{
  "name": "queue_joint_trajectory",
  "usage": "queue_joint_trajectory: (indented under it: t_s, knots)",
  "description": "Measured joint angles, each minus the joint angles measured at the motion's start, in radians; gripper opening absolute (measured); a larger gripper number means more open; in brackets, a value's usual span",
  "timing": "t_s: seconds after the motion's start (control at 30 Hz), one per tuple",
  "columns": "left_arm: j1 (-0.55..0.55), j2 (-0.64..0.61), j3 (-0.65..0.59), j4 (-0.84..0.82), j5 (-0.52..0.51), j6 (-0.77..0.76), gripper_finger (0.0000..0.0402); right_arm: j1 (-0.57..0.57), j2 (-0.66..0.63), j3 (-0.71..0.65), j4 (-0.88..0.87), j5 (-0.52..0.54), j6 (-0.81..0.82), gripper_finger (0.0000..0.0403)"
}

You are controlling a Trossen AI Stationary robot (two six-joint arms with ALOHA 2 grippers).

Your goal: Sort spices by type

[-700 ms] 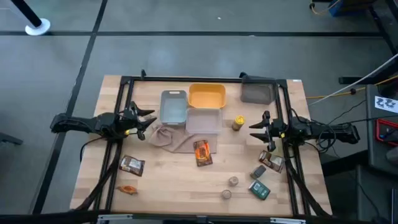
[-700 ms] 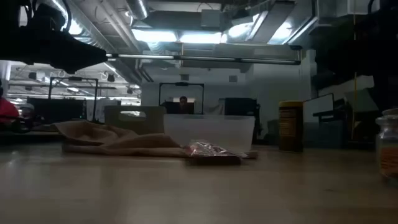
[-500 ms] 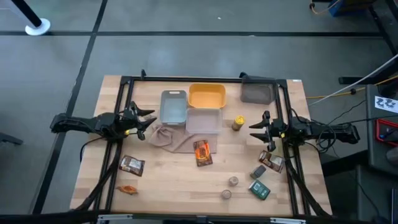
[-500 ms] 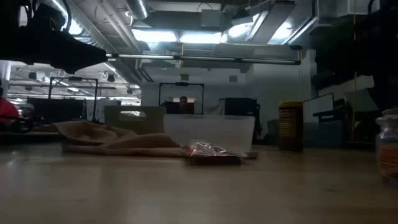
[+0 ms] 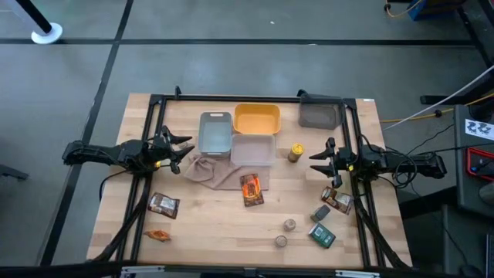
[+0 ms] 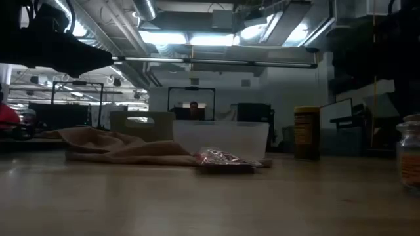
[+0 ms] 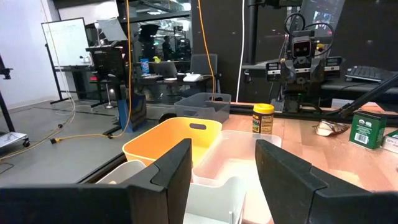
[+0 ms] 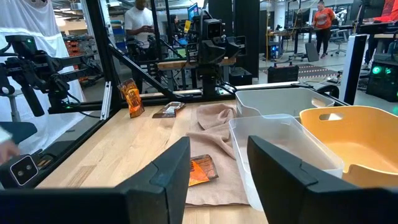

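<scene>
High view: nothing looks sorted yet; both arms wait at the desk's (image 5: 216,220) sides. The left claw (image 5: 184,148) hangs near the cloth (image 5: 216,174), the right claw (image 5: 316,161) just beside the bottle (image 5: 296,152). Each stands open and empty. An orange packet (image 5: 251,189) lies on the cloth's edge; a brown packet (image 5: 164,205) and a small orange one (image 5: 157,235) lie near the left front corner. Two jars (image 5: 285,232), two boxes (image 5: 321,225) and another packet (image 5: 337,201) sit front right. The grey (image 5: 215,131), yellow (image 5: 256,118) and clear (image 5: 253,149) trays are empty, as far as I can tell; a dark bin (image 5: 319,116) stands at the back right.

Low view: the packet (image 6: 225,160) rests against cloth (image 6: 125,147) before the clear tray (image 6: 220,137); the bottle (image 6: 306,133) and a jar (image 6: 410,152) stand at the right.

Left wrist view: open fingers (image 7: 171,171) frame the trays (image 7: 171,140); bottle (image 7: 263,118) and a box (image 7: 365,128) beyond.

Right wrist view: spread fingers (image 8: 168,168) face cloth (image 8: 214,127) and packet (image 8: 200,170).

Likely next: pick one spice, probably the bottle, and lower onto it. The loose cloth could snag a grasp on the packet.
</scene>
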Motion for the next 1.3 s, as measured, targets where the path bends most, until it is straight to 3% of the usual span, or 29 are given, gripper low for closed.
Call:
queue_joint_trajectory:
  t_s: [1.3]
  knots:
    - [0.0,0.0,0.0,0.039,-0.001,-0.049,0.0162,0.0,0.0,0.0,0.001,0.0,0.0,0.016]
